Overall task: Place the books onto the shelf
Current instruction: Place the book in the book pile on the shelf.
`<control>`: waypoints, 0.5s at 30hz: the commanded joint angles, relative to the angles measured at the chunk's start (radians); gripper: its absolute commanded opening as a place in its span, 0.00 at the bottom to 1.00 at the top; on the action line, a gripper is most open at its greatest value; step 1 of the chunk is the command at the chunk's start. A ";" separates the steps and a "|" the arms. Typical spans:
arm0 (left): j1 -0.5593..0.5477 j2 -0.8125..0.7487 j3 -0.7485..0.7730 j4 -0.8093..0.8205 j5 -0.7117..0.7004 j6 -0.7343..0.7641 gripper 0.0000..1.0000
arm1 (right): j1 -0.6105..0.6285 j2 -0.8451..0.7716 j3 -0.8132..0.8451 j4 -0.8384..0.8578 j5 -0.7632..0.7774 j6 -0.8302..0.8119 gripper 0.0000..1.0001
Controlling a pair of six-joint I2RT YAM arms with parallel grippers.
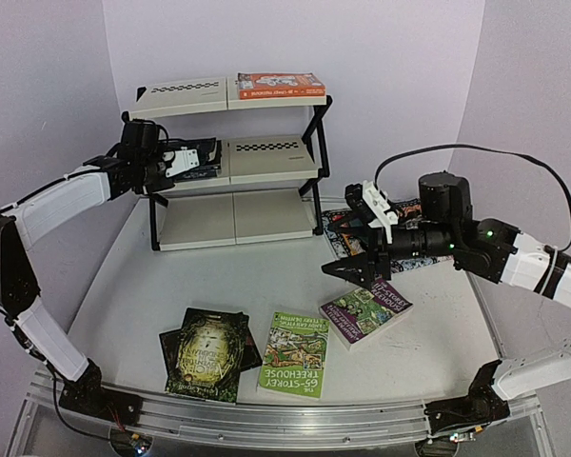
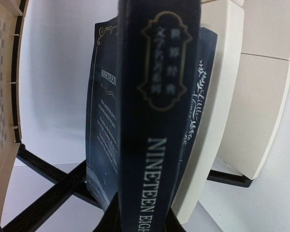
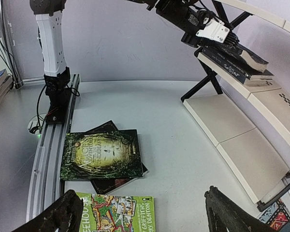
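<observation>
At mid shelf [image 1: 266, 160] tier, dark blue book [image 2: 157, 121] tight in L hand [image 1: 174, 163]; R hand [image 1: 354, 271] wide open.

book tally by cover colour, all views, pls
orange book: 1
dark blue book: 2, middle tier of the shelf, one in the jaws of the left gripper
green-gold book: 1
black book under it: 1
bright green book: 1
purple book: 1
multicoloured book: 1
Total: 8 clearly visible
</observation>
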 commanded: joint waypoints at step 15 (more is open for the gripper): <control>-0.003 0.058 0.127 -0.058 -0.024 -0.044 0.17 | -0.001 -0.050 -0.025 0.028 -0.016 -0.001 0.88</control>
